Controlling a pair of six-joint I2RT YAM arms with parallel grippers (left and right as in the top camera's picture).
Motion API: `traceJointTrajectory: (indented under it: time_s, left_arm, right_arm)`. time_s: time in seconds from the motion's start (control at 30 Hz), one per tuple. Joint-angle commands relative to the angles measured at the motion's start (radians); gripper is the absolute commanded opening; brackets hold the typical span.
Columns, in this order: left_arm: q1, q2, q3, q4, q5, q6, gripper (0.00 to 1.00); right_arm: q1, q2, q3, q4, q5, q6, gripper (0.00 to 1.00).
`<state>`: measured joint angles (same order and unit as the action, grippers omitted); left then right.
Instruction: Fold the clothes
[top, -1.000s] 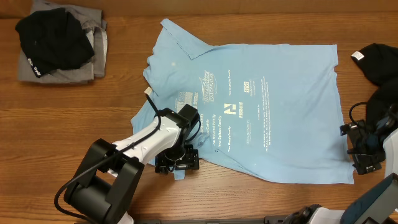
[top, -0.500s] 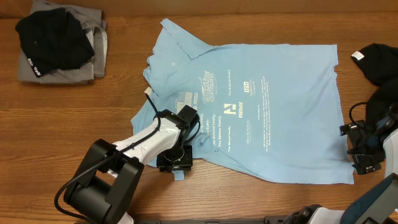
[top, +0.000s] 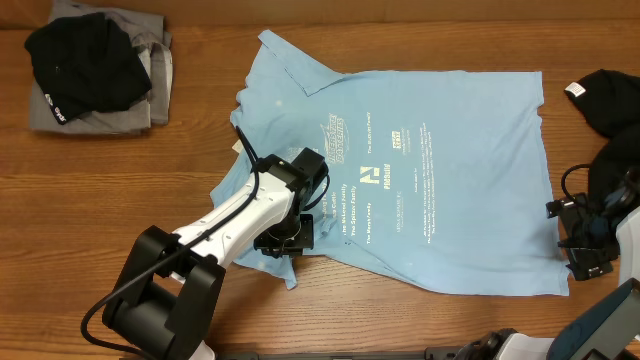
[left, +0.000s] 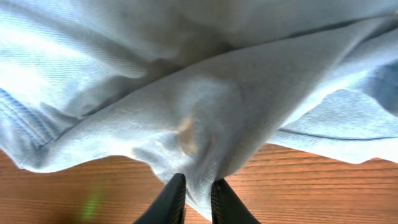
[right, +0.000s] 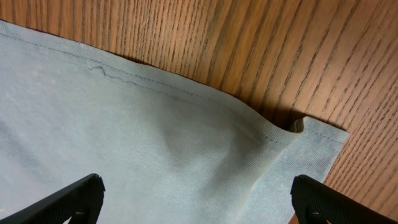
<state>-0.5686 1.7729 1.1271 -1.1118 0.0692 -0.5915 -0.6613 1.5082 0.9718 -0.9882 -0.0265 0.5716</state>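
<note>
Your wooden table (top: 90, 220) carries a light-blue T-shirt (top: 450, 180), spread flat between your two grippers. A black and grey garment stack (top: 90, 70) lies well beyond your left gripper (left: 198, 182), whose fingers are nearly closed, pinching a fold of the shirt's edge. Your right gripper (right: 196, 183) hovers over the shirt's opposite corner, jaws wide apart, holding nothing.

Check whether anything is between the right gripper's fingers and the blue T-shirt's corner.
Nothing visible. The right gripper hangs open directly over the light-blue T-shirt at its hemmed corner; only bare wooden table lies beyond the edge. The black garment sits off to the side.
</note>
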Motion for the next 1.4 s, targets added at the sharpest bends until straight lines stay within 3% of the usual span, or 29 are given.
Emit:
traceJointTrajectory:
  time_s: [0.0, 0.13, 0.23, 0.43, 0.6, 0.93, 1.13, 1.37]
  left_arm:
    - [0.007, -0.023, 0.015, -0.008, -0.018, 0.013, 0.21]
    - [0.007, -0.023, 0.014, -0.039, 0.05, 0.013, 0.37]
    - [0.005, -0.023, 0.01, -0.074, 0.109, 0.023, 0.54]
    - [-0.026, -0.022, -0.045, -0.053, 0.142, 0.154, 0.66]
    - [-0.091, -0.005, -0.06, -0.002, 0.132, 0.167, 0.73]
    - [-0.13, 0.1, -0.06, 0.02, 0.037, 0.112, 0.69]
    - [-0.129, 0.106, -0.058, 0.008, -0.039, 0.111, 0.59]
    - [-0.113, 0.106, -0.042, -0.011, -0.08, 0.105, 0.27]
  right_arm:
    - [-0.001, -0.025, -0.002, 0.0, -0.002, -0.004, 1.0]
    - [-0.001, -0.025, -0.002, 0.0, -0.002, -0.004, 1.0]
    - [-0.001, -0.025, -0.002, 0.0, -0.002, -0.004, 1.0]
    - [-0.001, -0.025, -0.002, 0.0, -0.002, -0.003, 1.0]
    - [-0.001, -0.025, -0.002, -0.001, -0.003, -0.003, 1.0]
    - [-0.001, -0.025, -0.002, -0.013, -0.002, -0.004, 1.0]
    - [-0.001, -0.025, -0.002, -0.012, -0.002, -0.004, 1.0]
    - [-0.001, -0.025, -0.002, -0.012, -0.002, -0.003, 1.0]
